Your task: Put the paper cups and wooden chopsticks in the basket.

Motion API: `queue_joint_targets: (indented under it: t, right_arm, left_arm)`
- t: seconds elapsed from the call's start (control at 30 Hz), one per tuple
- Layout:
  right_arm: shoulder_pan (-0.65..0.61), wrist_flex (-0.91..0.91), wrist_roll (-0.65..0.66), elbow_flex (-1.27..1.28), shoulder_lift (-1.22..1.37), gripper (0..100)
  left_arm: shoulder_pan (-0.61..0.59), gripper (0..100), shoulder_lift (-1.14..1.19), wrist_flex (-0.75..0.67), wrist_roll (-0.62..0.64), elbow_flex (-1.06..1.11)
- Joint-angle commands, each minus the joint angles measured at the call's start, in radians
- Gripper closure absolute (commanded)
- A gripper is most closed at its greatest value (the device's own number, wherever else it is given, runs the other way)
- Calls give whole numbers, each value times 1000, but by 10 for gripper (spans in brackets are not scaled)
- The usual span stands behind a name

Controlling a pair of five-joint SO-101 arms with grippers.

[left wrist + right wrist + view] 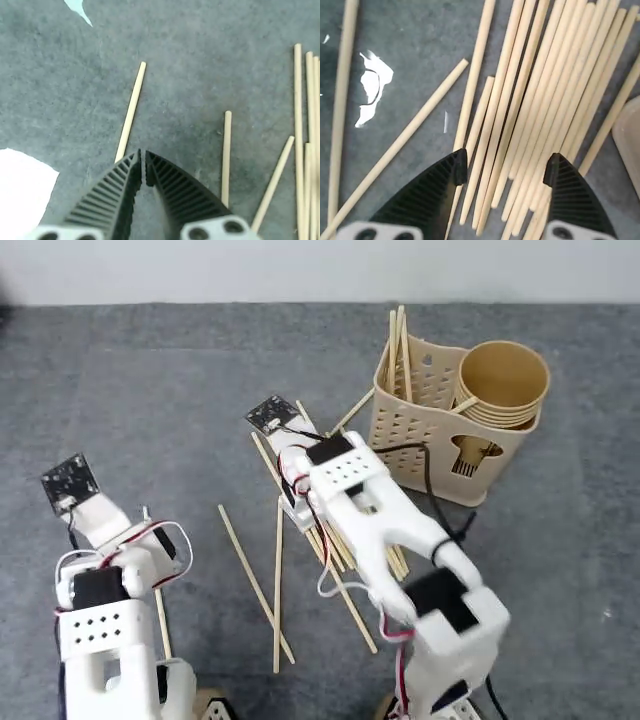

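Grey mat point(150, 380) lies under both arms. On the left, my left gripper point(143, 159) hangs low over it, its jaws closed on nothing, with one chopstick point(131, 111) passing just beside the tip. In the middle, my right gripper point(506, 167) stands partly open above a pile of chopsticks point(545, 80); seen from above, the arm hides part of this pile. On the right, the basket point(415, 435) holds stacked cups point(503, 375) and some upright chopsticks point(398, 350).
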Motion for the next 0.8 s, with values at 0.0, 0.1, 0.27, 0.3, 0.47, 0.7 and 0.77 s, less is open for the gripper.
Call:
queue_joint_targets:
  t: [0.0,0.1,0.27,0.3,0.47,0.7,0.77]
  right_arm:
    - [5,-7,9,-129,76,735]
    - [13,-7,9,-187,156,735]
    - [22,-5,9,-221,232,736]
    - [22,-1,9,-222,242,741]
    - [22,30,11,-265,274,873]
    - [24,30,12,-276,291,902]
    - [24,30,25,-276,291,904]
  left_arm:
    - [0,988,-29,-21,-3,8]
    - [0,988,-29,-21,-3,22]
    - [0,988,-29,-18,-3,31]
    - [0,988,-29,-21,-3,38]
    - [0,988,-29,-21,-3,42]
    - [-2,988,-29,-18,-3,44]
    - [-3,988,-29,-18,-3,44]
